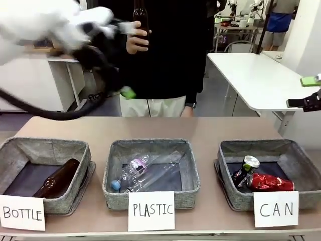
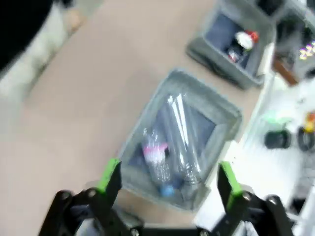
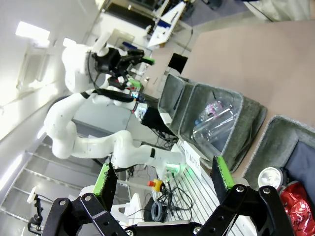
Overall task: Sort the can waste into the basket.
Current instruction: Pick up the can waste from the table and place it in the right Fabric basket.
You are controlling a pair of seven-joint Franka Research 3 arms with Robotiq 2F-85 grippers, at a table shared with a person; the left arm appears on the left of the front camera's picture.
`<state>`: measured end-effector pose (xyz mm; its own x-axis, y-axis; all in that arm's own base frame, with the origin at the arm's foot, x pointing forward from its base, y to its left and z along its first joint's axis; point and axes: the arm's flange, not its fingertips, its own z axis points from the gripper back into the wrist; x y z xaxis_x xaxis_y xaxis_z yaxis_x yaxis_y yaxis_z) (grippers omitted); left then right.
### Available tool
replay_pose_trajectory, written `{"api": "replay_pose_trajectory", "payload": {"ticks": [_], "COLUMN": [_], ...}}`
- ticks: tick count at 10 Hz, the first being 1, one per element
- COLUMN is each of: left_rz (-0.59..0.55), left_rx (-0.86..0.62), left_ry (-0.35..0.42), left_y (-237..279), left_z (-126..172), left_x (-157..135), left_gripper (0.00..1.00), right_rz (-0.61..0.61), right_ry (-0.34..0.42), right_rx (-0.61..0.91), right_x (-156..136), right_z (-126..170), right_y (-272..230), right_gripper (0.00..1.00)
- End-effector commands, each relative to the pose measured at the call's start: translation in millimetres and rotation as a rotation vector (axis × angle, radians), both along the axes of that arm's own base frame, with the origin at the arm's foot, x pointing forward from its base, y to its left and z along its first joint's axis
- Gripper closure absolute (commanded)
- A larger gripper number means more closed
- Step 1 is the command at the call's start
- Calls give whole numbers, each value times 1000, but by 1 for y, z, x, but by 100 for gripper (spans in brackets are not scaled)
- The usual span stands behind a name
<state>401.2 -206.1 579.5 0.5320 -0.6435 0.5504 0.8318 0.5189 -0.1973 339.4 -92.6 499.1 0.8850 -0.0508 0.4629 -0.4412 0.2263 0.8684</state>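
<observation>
Both pieces of can waste lie in the grey basket (image 1: 256,146) behind the "CAN" card: a black can (image 1: 246,169) with a silver top, and a dented red can (image 1: 269,183) beside it. The right wrist view shows the same basket (image 3: 281,140) with the silver top (image 3: 269,177) and the red can (image 3: 296,206). My left gripper (image 1: 125,60) is raised and blurred at the upper left, open, near a person's hand. In its own view the left gripper (image 2: 168,179) hangs open above the middle basket. At the right edge my right gripper (image 1: 308,92) stands open and empty, high above the table; the right wrist view shows it (image 3: 162,177) wide open.
A person stands at the far side holding a brown bottle (image 1: 140,20) upright. The basket marked "BOTTLE" (image 1: 45,145) holds a brown bottle, and the one marked "PLASTIC" (image 1: 150,145) holds clear plastic bottles (image 1: 145,170). Bare tabletop (image 1: 150,128) runs behind the baskets.
</observation>
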Motion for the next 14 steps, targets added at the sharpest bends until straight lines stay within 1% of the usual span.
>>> {"api": "replay_pose_trajectory", "payload": {"ticks": [1, 2, 3, 4, 5, 6, 7, 14], "left_rz": [179, 225, 259, 287, 323, 328, 316, 316], "left_rx": [-254, -329, -464, -646, -774, -839, -635, -635], "left_ry": [77, 124, 176, 197, 211, 212, 213, 213], "left_y": [131, 176, 223, 272, 304, 319, 298, 298], "left_z": [-7, -6, -4, -2, -7, -17, -6, -6], "left_x": [-22, -31, -37, -41, -40, -36, -58, -58], "left_gripper": [0, 0, 0, 0, 0, 0, 0, 0], "right_rz": [11, 11, 11, 11, 11, 11, 11, 11], "right_ry": [-14, -14, -14, -14, -14, -14, -14, -14], "right_rx": [0, 0, 0, 0, 0, 0, 0, 0], "right_x": [-1, -1, -1, -1, -1, -1, -1, -1], "right_z": [1, 1, 1, 1, 1, 1, 1, 1], "right_y": [0, 0, 0, 0, 0, 0, 0, 0], "right_gripper": [0, 0, 0, 0, 0, 0, 0, 0]}}
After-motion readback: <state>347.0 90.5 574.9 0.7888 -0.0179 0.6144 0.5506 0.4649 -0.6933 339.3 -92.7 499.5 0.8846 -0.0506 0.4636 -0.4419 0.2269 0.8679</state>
